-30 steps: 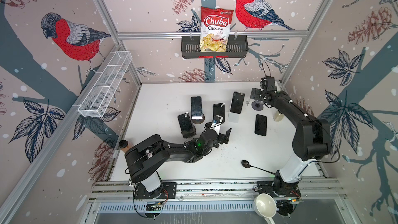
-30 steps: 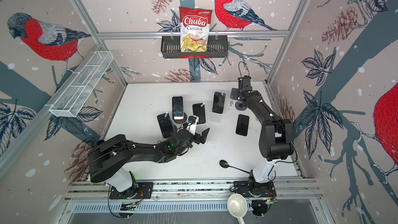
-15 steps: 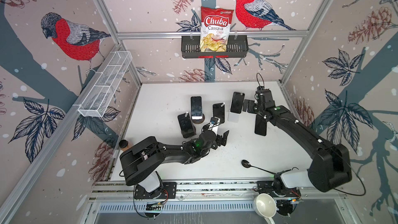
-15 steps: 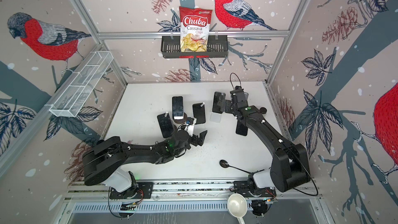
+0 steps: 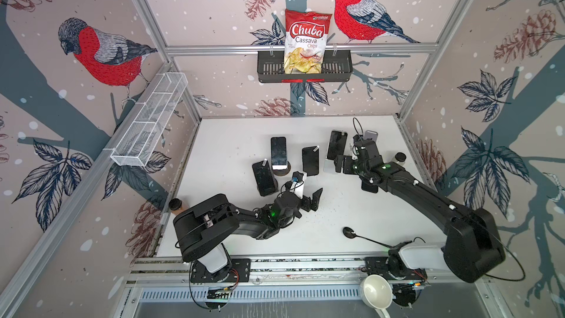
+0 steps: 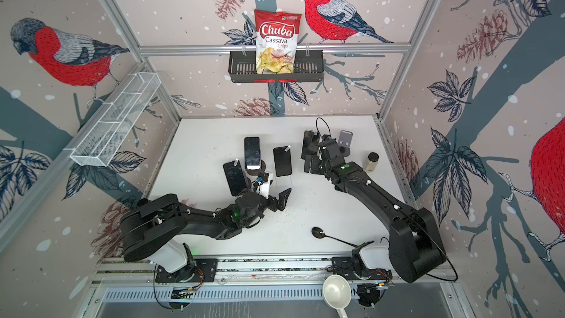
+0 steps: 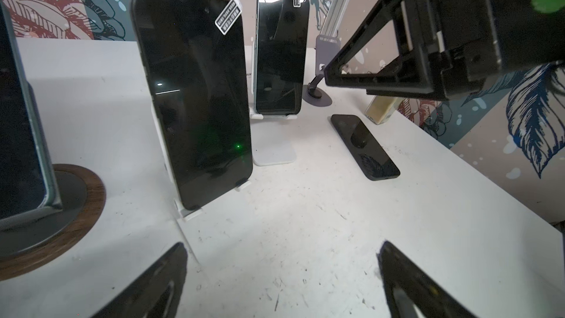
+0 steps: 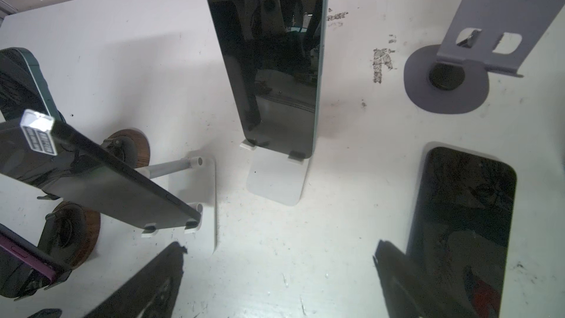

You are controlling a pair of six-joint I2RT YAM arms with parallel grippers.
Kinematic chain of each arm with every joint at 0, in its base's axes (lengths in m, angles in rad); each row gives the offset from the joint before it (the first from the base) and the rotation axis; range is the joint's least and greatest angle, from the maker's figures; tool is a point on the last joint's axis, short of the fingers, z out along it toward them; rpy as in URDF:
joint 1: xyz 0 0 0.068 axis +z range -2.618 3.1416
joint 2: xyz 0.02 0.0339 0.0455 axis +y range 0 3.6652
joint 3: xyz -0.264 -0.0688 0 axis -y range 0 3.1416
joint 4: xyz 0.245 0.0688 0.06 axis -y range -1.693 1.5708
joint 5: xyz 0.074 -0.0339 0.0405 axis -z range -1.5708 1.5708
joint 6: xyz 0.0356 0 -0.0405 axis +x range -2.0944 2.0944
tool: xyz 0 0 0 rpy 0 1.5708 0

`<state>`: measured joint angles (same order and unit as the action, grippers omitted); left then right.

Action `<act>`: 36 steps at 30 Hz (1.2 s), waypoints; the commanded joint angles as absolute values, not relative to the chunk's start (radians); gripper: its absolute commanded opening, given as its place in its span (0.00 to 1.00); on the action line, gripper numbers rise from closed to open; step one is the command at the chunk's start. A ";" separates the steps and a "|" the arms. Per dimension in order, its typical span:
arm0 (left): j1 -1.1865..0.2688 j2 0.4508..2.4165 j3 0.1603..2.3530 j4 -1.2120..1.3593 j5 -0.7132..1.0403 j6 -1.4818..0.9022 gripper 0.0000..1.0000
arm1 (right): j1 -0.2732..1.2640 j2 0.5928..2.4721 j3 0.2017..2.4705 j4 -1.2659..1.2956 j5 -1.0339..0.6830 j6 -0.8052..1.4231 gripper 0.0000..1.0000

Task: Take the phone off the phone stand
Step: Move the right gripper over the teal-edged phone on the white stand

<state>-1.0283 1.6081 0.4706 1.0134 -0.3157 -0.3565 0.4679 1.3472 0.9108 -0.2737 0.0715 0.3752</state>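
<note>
Phone (image 8: 269, 56) on white stand (image 8: 275, 185) just ahead of empty right hand (image 8: 278, 250), spread apart.

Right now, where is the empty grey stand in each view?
In a top view: grey stand, back right.
In a top view: grey stand, back right.
Left wrist: grey stand beside the nearest upright phone.
Right wrist: grey stand beside the nearest upright phone.
Landmark: that nearest upright phone.

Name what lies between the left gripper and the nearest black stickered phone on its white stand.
Left wrist view: only scuffed white tabletop and the white stand's base separate the left gripper from the black stickered phone.
</note>
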 commanded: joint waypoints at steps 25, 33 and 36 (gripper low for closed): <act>-1.026 1.666 0.463 1.271 -0.311 -0.221 0.96 | 0.471 1.533 0.939 -0.107 0.190 0.414 0.99; -1.026 1.677 0.484 1.255 -0.281 -0.202 0.96 | 0.473 1.576 0.961 -0.088 0.174 0.392 0.99; -1.026 1.681 0.492 1.246 -0.260 -0.197 0.96 | 0.473 1.591 0.976 -0.089 0.165 0.391 0.99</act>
<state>-1.0283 1.6768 0.4816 1.1988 -0.2878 -0.2173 0.4706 1.5814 0.9607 -0.1127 0.1722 0.4091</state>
